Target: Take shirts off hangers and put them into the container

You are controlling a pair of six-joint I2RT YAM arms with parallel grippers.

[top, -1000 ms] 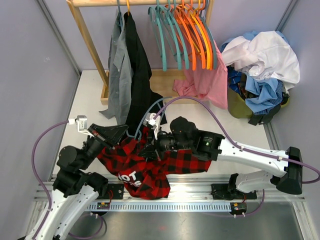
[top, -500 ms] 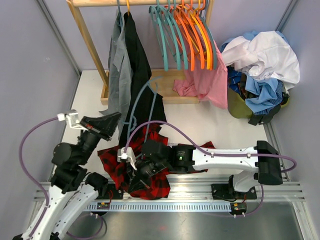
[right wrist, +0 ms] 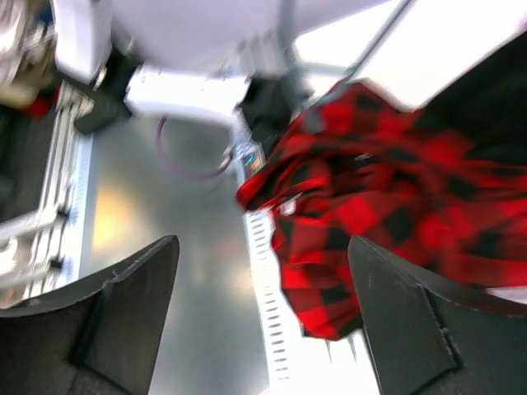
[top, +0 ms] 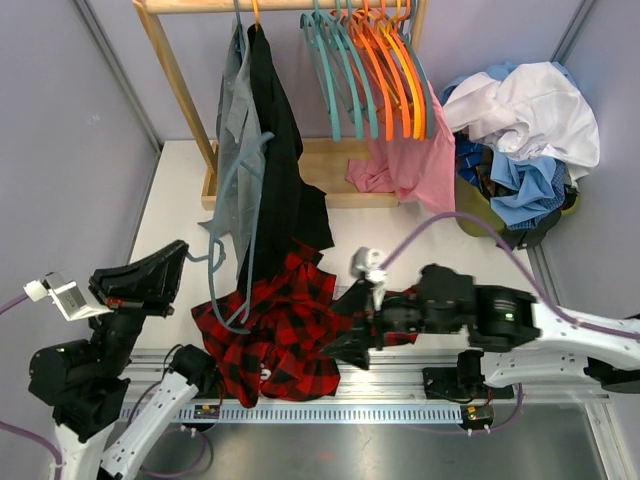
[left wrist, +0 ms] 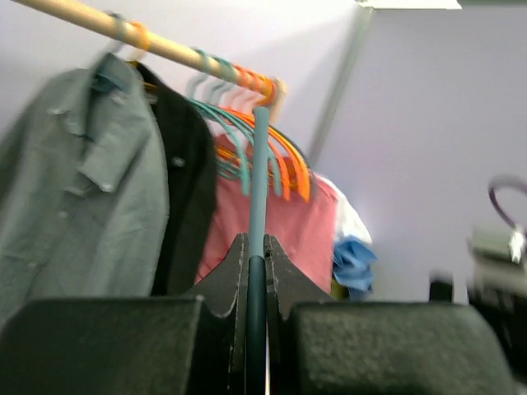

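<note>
Roughly a third of the job is judged done. The plaid shirt [top: 285,320] is seen crumpled at the near edge of the table [top: 420,240], spilling over the metal strip there, and not yet in the container [top: 478,215], which stands at the far right and is already heaped with white and blue clothes [top: 525,115]. The left gripper [top: 178,252] is clamped on a teal hanger [top: 255,200], raised beside the plaid; from the left wrist the hanger's rod [left wrist: 259,181] is seen pinched between the fingers. Its lower end lies over the plaid, and whether it is wholly free cannot be told. The right gripper [top: 340,345] is spread wide and empty, just at the plaid's right edge. Left to do: the plaid to be carried across, then the grey shirt [top: 235,150] and black shirt [top: 282,170], both hung side by side on the wooden rail [top: 200,5]. Bare hangers [top: 370,75] are bunched to their right, a pink garment [top: 415,165] under them. The tabletop is white and smooth; a wooden tray [top: 320,160] forms the rack's foot. Pale lilac walls [top: 70,150] with metal posts close the cell in on three sides.
</note>
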